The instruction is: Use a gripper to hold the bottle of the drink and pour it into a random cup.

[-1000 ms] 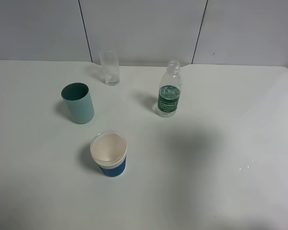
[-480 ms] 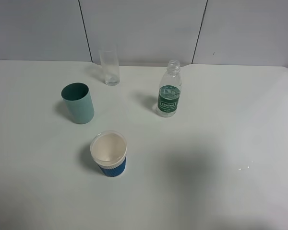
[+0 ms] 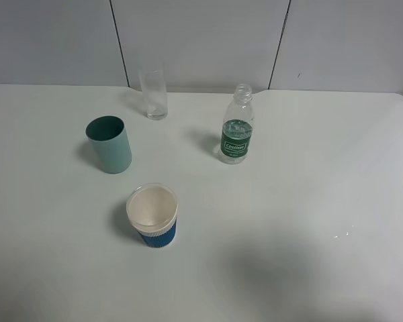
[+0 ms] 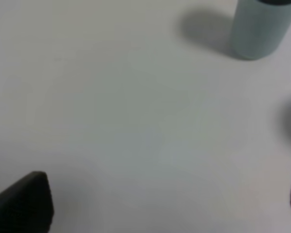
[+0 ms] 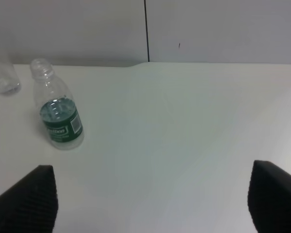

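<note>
Exterior high view, left to right: a teal cup point(image 3: 109, 143) is seen, then a blue-sleeved paper cup point(image 3: 152, 215), a clear glass point(image 3: 153, 94), and the bottle of the drink point(image 3: 236, 133), uncapped; its green label's white lettering is possibly "Cestbon". Both grippers' fingers are spread wide, nothing held.

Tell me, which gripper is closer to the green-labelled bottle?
Probably the right gripper: the bottle stands ahead of it, slightly off-centre. The left gripper sees only the teal cup.
</note>
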Action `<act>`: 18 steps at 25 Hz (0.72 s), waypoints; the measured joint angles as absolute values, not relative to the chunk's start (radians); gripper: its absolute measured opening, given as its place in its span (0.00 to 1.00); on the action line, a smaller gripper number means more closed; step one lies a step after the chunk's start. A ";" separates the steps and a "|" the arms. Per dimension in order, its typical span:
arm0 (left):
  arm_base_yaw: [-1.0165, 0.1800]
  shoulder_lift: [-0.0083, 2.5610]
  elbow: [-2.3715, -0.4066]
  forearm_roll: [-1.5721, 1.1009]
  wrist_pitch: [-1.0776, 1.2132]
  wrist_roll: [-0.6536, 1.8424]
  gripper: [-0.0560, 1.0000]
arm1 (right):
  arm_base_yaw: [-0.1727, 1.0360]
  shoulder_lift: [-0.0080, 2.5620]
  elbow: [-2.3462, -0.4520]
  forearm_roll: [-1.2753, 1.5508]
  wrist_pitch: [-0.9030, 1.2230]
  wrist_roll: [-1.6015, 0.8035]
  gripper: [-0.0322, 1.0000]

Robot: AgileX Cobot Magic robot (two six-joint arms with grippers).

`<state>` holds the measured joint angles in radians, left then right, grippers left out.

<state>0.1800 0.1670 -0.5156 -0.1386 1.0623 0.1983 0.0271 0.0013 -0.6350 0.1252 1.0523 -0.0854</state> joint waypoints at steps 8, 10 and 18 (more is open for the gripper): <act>0.180 0.167 -0.516 -0.139 1.062 0.198 0.99 | 0.037 -0.003 -0.607 0.121 1.133 -0.087 0.79; 0.180 0.167 -0.516 -0.139 1.062 0.198 0.99 | 0.043 -0.003 -0.606 0.099 1.134 -0.087 0.79; 0.180 0.167 -0.516 -0.139 1.062 0.198 0.99 | 0.058 -0.003 -0.521 0.050 1.105 -0.095 0.79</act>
<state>0.1800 0.1670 -0.5156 -0.1386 1.0623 0.1983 0.0576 -0.0030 -0.5213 0.0502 1.1049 -0.0948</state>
